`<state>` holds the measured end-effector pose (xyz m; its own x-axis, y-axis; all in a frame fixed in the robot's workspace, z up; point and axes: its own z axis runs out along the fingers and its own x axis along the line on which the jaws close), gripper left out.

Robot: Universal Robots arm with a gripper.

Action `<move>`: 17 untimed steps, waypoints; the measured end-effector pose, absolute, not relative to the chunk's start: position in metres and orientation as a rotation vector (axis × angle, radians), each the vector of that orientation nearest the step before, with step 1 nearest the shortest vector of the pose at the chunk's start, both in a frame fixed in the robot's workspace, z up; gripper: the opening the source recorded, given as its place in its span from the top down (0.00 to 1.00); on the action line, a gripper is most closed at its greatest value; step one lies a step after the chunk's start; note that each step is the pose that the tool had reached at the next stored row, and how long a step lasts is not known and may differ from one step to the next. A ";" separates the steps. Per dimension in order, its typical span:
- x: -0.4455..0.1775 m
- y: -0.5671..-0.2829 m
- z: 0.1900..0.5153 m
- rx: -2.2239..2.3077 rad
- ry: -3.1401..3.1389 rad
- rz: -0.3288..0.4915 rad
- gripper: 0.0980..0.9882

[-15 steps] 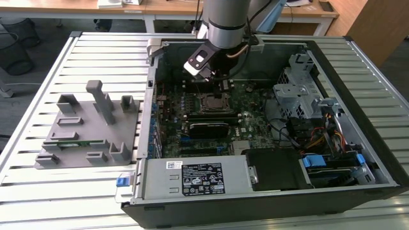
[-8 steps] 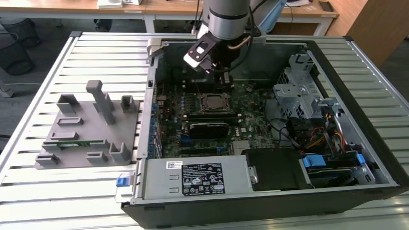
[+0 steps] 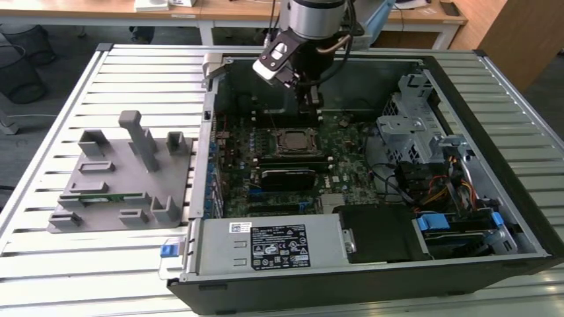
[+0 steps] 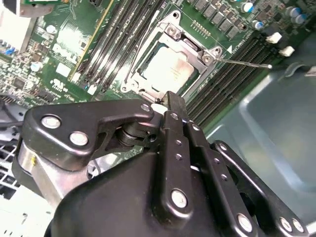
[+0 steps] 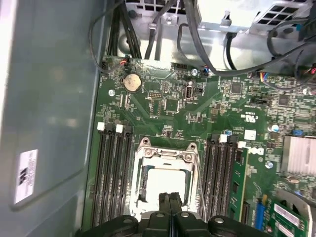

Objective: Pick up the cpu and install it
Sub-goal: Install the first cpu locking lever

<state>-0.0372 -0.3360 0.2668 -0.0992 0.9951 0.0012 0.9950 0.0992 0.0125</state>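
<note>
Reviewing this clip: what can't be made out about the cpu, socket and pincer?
- First wrist view: the pincer covers part of the cpu, so whether it sits flat in the socket is unclear.
- Second wrist view: the pincer's body hides the socket's near corner; whether its tip touches the board cannot be judged.
- Exterior view: the cpu is too small to check; the arm is cut off by the top edge.

cpu (image 5: 163,178) edge — behind the jaws
</note>
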 end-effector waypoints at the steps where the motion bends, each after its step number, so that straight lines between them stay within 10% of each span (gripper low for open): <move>1: -0.037 -0.336 0.269 2.103 2.323 0.016 0.99; 17: -0.037 -0.336 0.271 1.821 2.552 0.017 0.99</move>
